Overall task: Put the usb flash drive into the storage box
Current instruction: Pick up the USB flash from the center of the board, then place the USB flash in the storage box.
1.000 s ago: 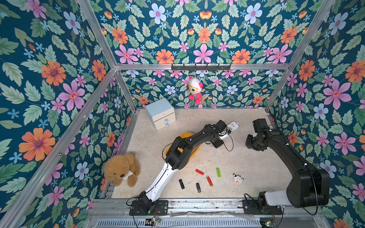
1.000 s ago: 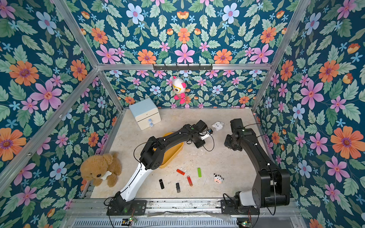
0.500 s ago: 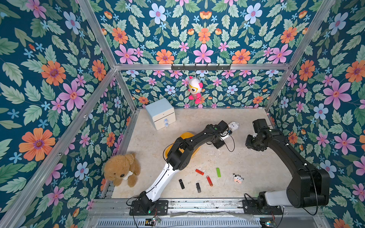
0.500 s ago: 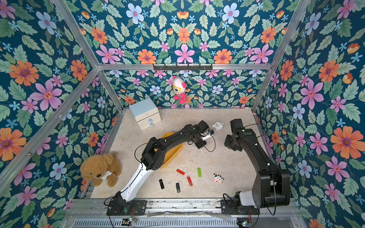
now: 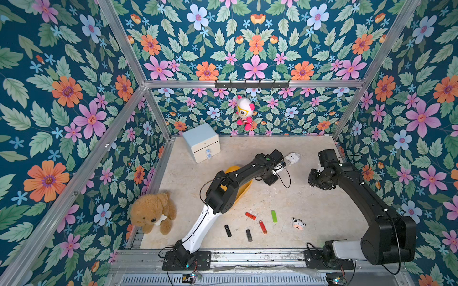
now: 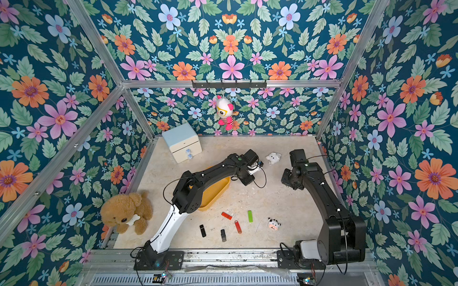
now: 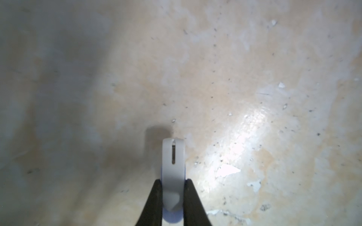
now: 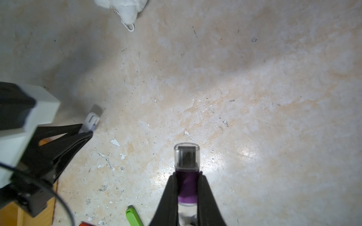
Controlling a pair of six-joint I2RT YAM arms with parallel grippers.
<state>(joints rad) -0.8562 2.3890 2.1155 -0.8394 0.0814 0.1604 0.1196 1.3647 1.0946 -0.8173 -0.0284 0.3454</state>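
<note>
Mottled beige tabletop, glossy, scuffed, flecked with white chips; floral paper on every wall. Far out to the outer side of the left gripper, by the wall: one fuzzy brown teddy bear. Behind that gripper, beneath its own forearm: storage box, one shallow yellow plastic tub, smooth, round-cornered, largely hidden. Left gripper pinched narrow on white flash drive: flat matte plastic, rounded end, long slot, lilac underside; tip close to the tabletop, contact unclear. Between the two grippers and back toward the arm bases, five loose drives lying flat, apart from the tub: black drive, second black drive, stubby red drive, slim red drive, lime-green drive. Beside those, nearer the right gripper: one small cow-face toy. Right gripper closed on purple flash drive: glossy violet body, clear cap with the metal plug showing through.
</note>
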